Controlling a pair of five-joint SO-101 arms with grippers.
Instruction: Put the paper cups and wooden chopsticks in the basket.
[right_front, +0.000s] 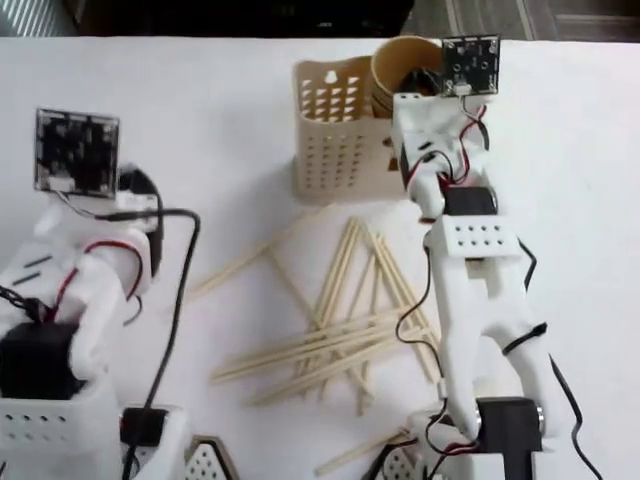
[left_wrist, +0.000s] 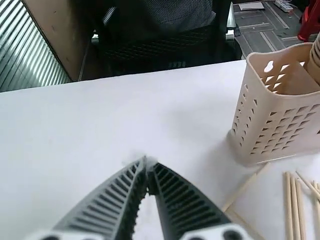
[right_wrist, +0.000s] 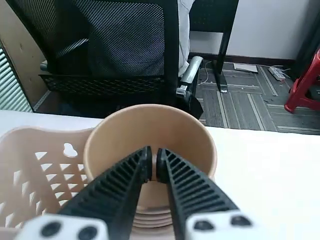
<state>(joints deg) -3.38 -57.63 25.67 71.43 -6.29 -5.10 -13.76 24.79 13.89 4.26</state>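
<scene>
White table (right_front: 200, 120): carries all items.

Right arm (right_front: 470, 290): white, right of frame, extended toward the upper centre. Left arm (right_front: 80, 290): white, lower left, well apart from the task items.

Cream perforated plastic basket (right_front: 335, 140): upright at upper centre, mouth up.

Stack of tan paper cups (right_front: 400, 60): nested, long axis upright, mouths up, inside the basket's right part. It does not rest directly on the table.

Pale wooden chopsticks (right_front: 340, 330): loose on the table at centre, crossing. Most lie lower left to upper right, and several point up toward the basket.

Right gripper (right_wrist: 153, 152): fingers narrowed to a thin slit, tips over the cup mouth; contact undetermined.

Left gripper (left_wrist: 146, 161): fingertips meeting, over bare table.
</scene>
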